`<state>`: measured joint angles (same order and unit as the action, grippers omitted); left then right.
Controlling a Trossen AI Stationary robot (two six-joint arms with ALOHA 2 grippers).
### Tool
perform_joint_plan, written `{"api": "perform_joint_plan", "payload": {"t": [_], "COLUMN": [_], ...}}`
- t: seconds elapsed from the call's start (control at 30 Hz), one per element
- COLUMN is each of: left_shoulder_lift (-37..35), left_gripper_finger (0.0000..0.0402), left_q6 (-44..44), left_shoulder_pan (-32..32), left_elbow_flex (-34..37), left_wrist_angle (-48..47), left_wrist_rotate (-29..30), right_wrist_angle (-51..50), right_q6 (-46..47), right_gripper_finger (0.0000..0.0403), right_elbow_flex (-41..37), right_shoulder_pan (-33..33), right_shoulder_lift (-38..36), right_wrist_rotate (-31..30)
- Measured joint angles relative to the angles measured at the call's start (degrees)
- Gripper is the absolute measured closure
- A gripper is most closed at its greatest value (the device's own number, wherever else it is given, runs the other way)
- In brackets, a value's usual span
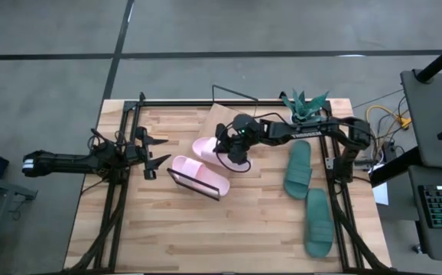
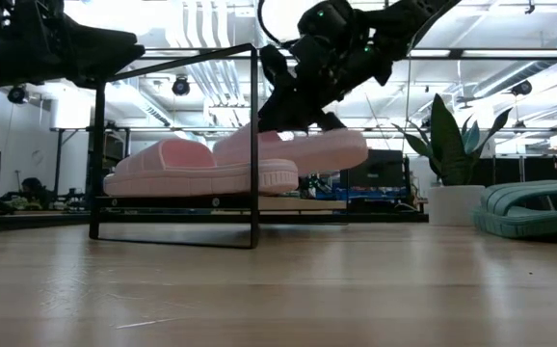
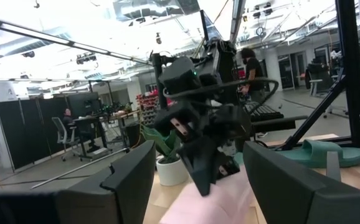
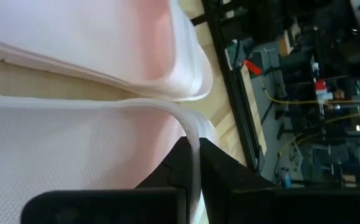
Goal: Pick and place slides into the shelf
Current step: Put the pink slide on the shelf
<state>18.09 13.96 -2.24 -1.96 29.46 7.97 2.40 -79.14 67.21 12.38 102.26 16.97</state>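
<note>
Right gripper (image 1: pixel 236 159): pinched on pink slide (image 1: pixel 215 150) edge, above shelf (image 1: pixel 206 122).
Left gripper (image 1: pixel 157 150): wide, holding nothing, beside other pink slide (image 1: pixel 199 175).

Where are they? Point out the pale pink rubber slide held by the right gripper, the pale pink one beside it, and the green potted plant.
held pink slide (image 1: pixel 206 148): high view, on its strap.
second pink slide (image 1: pixel 198 174): high view, on its wide strap.
potted plant (image 1: pixel 303 103): high view, on its leaves.
</note>
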Motion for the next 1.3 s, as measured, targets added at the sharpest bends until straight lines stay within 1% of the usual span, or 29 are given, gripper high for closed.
{"api": "perform_joint_plan", "payload": {"t": [0.27, 0.7, 1.0, 1.3], "left_shoulder_lift": [0.0, 0.1, 0.1, 0.1], "left_gripper_finger": [0.0173, 0.0173, 0.0173, 0.0173], "left_q6": [0.0, 0.0, 0.0, 0.0], "left_shoulder_pan": [0.0, 0.0, 0.0, 0.0], "left_elbow_flex": [0.0, 0.0, 0.0, 0.0], "left_wrist_angle": [0.0, 0.0, 0.0, 0.0], "left_wrist_rotate": [0.0, 0.0, 0.0, 0.0], "right_wrist_angle": [0.0, 0.3, 3.1, 3.0], "right_q6": [-0.6, -3.8, -3.9, -4.0], "right_gripper_finger": [0.0391, 0.0391, 0.0391, 0.0391], "right_elbow_flex": [2.3, 3.8, 4.7, 8.1], "right_shoulder_pan": [0.2, 0.4, 0.4, 0.4], "right_shoulder_lift": [3.5, 4.4, 5.7, 10.0], "right_wrist_rotate": [0.0, 0.5, 1.2, 1.0]}}
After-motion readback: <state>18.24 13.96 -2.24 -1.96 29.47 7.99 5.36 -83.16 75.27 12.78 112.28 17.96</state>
